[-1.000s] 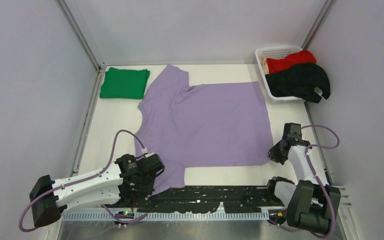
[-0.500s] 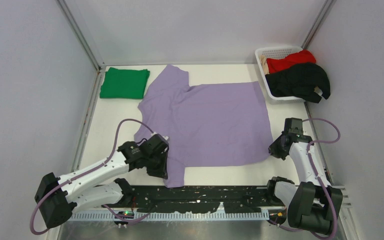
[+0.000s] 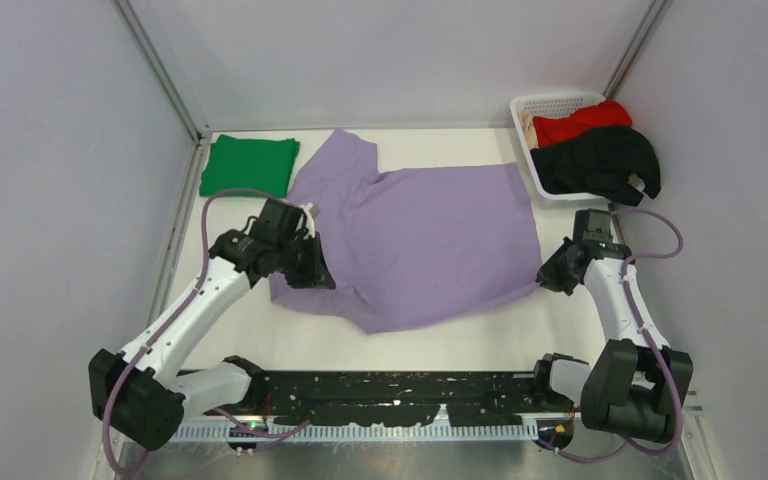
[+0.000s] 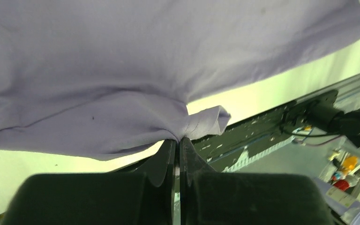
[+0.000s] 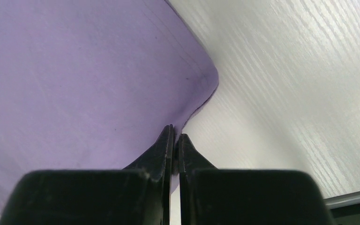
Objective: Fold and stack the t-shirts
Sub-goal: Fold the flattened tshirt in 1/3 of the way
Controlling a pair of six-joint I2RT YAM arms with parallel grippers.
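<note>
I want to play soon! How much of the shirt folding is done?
One is done: the green t-shirt lies folded in the far corner. The left fingers and right fingers pinch the purple t-shirt at its near corners, mid-fold. The red t-shirt and black t-shirt lie unfolded in the basket.

Lavender cloth t-shirt (image 3: 430, 235): soft matt knit with a fine weave, shallow creases where it bunches.
Green folded cloth t-shirt (image 3: 250, 166): matt, smooth, lies flat.
Red cloth t-shirt (image 3: 582, 122) and black cloth t-shirt (image 3: 600, 160): matt, rumpled.
White lattice basket (image 3: 558, 104): moulded plastic, slight sheen.
Table (image 5: 300, 84): white, matt, faint wood-grain lines in the right wrist view.
Left gripper (image 4: 178, 143) and right gripper (image 5: 173, 136): black fingers, smooth, dull-sheen plastic.
White arm shells (image 3: 192, 318): glossy plastic.
Grey corner rails (image 3: 160, 70): bare metal.
</note>
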